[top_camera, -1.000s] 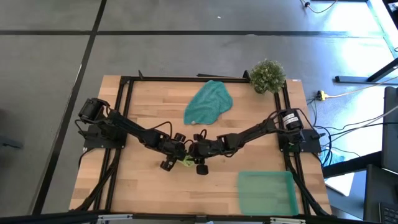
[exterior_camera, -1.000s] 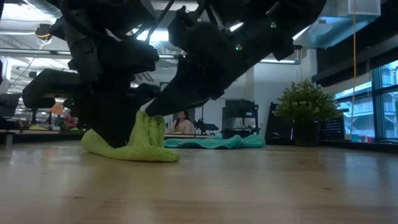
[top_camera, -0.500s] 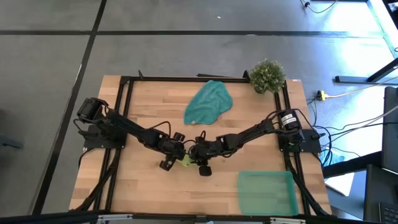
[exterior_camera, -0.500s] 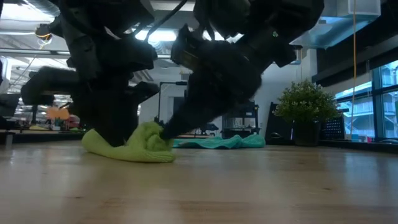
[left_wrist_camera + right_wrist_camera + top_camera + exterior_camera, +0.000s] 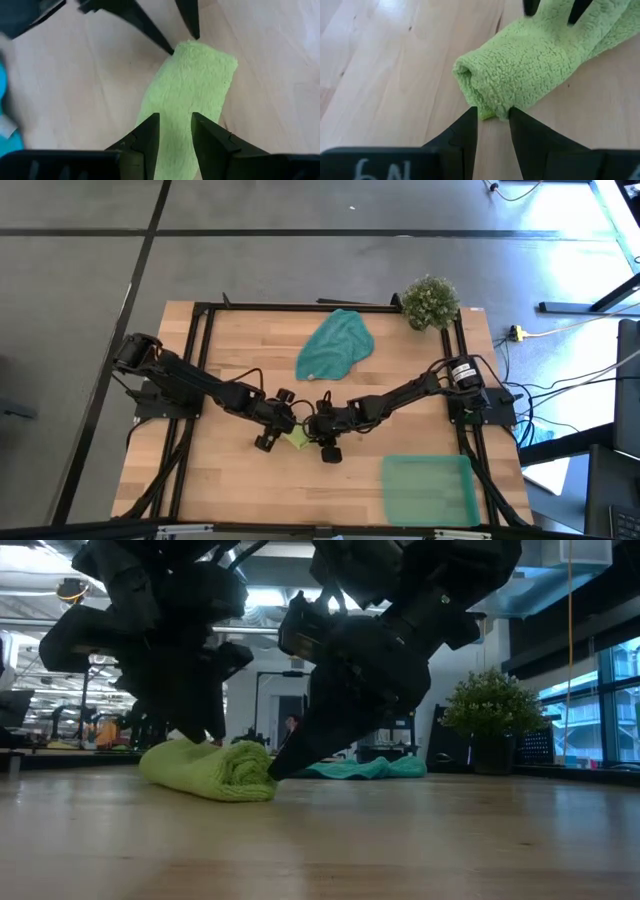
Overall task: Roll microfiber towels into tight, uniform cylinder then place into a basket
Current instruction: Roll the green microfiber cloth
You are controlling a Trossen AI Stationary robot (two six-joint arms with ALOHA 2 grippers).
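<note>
The lime green towel (image 5: pixel 297 438) lies mid-table as a short, thick roll (image 5: pixel 210 768), resting along its length on the wood. My left gripper (image 5: pixel 174 122) is part open just above it near mid-length. My right gripper (image 5: pixel 492 117) is part open at the roll's end that faces the right arm. The teal towel (image 5: pixel 335 345) lies crumpled flat toward the far edge. The basket (image 5: pixel 428 488), a shallow green tray, stands at the near right. My left gripper comes steeply from above, fingers across the roll, with no cloth between the fingertips. The roll stays on the table below it. My right gripper slants down from the table's right. A small lip of cloth at the lower edge of the roll's end (image 5: pixel 492 111) sits between its fingertips. One fingertip (image 5: pixel 275 768) shows low at that end, close to the wood. The roll lies on the table.
A small bushy plant (image 5: pixel 430 302) stands at the far right corner. A black frame (image 5: pixel 300 307) runs along the table's far and side edges. Bare wood lies between the roll and the basket.
My right gripper has sunk and tipped, bringing down the towel end that it held raised in a peak. That end now lies curled on the table, and the towel reads as a low roll. My left gripper has risen a little above the towel.
</note>
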